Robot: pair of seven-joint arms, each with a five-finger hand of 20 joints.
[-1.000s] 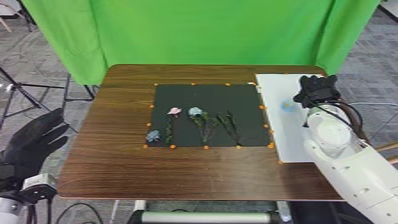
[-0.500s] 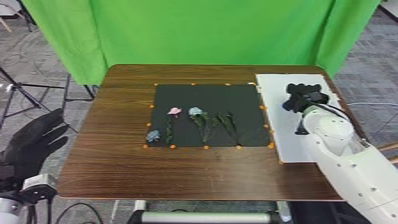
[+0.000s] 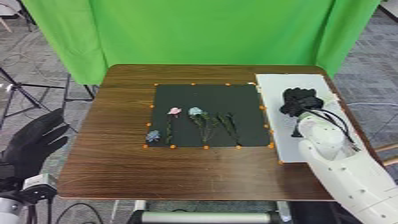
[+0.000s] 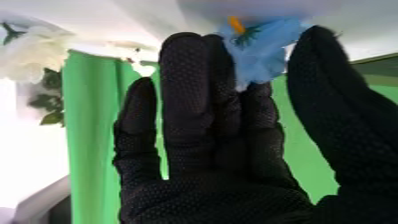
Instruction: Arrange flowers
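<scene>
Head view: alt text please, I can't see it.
The robot's right hand is over the white board on the table's right side. Left of the board, a black mat bears a pink flower, a pale blue flower, leafy green stems and a blue-grey bloom at its near left corner. The left hand, open, is beyond the table's left edge.

Flowers (image 3: 174, 110) on a mat (image 3: 240, 95), board (image 3: 289, 147) right of it (both on the table (image 3: 195, 175)), curtain (image 3: 213, 35) behind

Right hand (image 3: 302, 101), head view: displaced downward and slightly leftward over the white sheet (image 3: 293, 151) at right of frame, now covering the spot where the blue flower (image 4: 263, 52) appeared.
</scene>
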